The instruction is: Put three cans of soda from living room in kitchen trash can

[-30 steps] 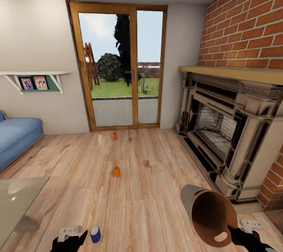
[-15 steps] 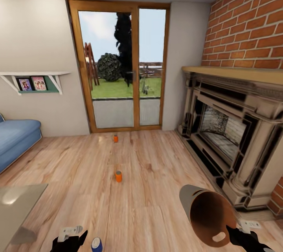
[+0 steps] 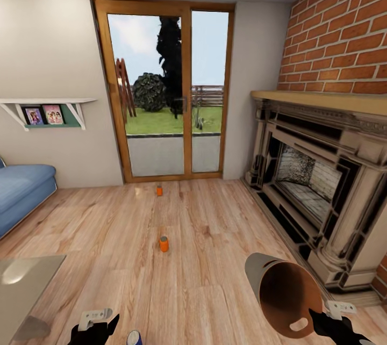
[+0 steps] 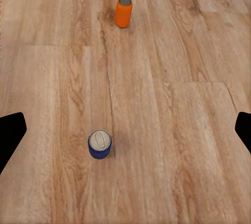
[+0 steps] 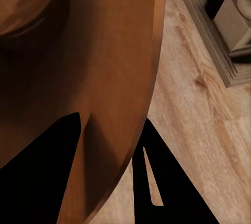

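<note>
Your right claw (image 5: 107, 145) is clamped on the rim of the trash can (image 3: 285, 291), one finger inside and one outside; it hangs tilted, mouth toward you, low on the right. Your left claw (image 3: 99, 329) hovers with fingers spread apart over the wood floor (image 3: 215, 259), the blue can (image 4: 99, 144) standing upright just beside it. Farther ahead stands an orange can (image 3: 163, 244), and another orange can (image 3: 159, 191) near the glass doors (image 3: 166, 87).

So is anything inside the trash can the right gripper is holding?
The trash can is tilted with its mouth toward the camera; the visible orange-brown inside holds no cans. The right gripper clamps its rim, and the deepest part is in shadow, unclear.
</note>
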You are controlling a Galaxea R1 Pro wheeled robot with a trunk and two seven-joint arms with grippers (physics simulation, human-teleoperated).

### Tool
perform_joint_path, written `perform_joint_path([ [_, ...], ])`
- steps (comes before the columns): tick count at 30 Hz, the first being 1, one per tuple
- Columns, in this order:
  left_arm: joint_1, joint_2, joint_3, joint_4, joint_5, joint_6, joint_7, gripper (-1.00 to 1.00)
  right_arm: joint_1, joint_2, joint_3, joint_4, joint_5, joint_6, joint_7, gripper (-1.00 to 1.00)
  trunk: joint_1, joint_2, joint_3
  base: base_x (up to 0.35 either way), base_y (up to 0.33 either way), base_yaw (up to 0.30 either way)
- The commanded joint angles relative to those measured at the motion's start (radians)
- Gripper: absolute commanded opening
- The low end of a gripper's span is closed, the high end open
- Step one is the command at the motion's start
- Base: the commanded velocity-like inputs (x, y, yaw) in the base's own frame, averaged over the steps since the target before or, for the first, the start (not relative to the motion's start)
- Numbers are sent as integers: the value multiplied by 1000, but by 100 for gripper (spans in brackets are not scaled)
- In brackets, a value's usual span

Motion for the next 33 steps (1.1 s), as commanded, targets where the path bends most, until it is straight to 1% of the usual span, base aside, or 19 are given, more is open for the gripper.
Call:
perform_joint_path([
  [1, 0, 0, 0, 0, 0, 0, 0, 100, -1, 0, -3, -2, -4, 0, 0, -100, 0, 0, 0, 2, 2, 0],
  [9, 0, 0, 1, 0, 1, 3, -1, 100, -1, 5, 0, -2, -4, 0, 1, -100, 0, 0, 0, 0, 0, 0],
  [12, -1, -1, 3, -6, 6, 31, 0, 100, -1, 8, 2, -3, -3, 0, 4, -100, 0, 0, 0, 0, 0, 0],
  [15, -15, -2, 3, -9, 16, 101, 8, 100, -1, 9, 2, -4, -3, 0, 7, -100, 0, 0, 0, 0, 0, 0],
  [16, -47, -2, 3, -6, 20, 161, 11, 100, -1, 9, 2, -5, -3, 1, 8, -100, 0, 0, 0, 0, 0, 0],
  [19, -108, -3, 4, 12, 20, 250, 17, 100, -1, 10, 2, -6, -4, 4, 8, -100, 0, 0, 0, 0, 0, 0],
  [20, -152, -3, 4, 32, 21, 308, 23, 100, -2, 11, 3, -8, -4, 25, 6, -100, 0, 0, 0, 0, 0, 0],
  [23, -220, -2, 4, 64, 21, 387, 33, 100, -7, 17, 8, -15, -2, 110, 0, -100, 0, 0, 0, 0, 0, 0],
  [24, -260, -2, 4, 95, 21, 430, 37, 100, -22, 22, 12, -19, -1, 188, -2, -100, 0, 0, 0, 0, 0, 0],
  [26, -296, -1, 3, 128, 22, 460, 41, 100, -49, 27, 15, -22, 0, 260, -3, -100, 0, 0, 0, 0, 0, 0],
  [27, -328, -1, 3, 156, 22, 479, 46, 100, -80, 30, 17, -23, 2, 317, -4, -100, 0, 0, 0, 0, 0, 0],
  [31, -367, -1, 4, 190, 22, 500, 58, 100, -131, 33, 35, -24, 13, 384, -16, -100, 0, 0, 0, 0, 0, 0],
  [32, -373, -1, 4, 194, 23, 503, 61, 100, -139, 33, 43, -25, 22, 397, -24, -100, 0, 0, 0, 0, 0, 0],
  [33, -380, -1, 5, 201, 23, 507, 68, 100, -154, 35, 55, -25, 42, 425, -45, -100, 0, 0, 0, 0, 0, 0],
])
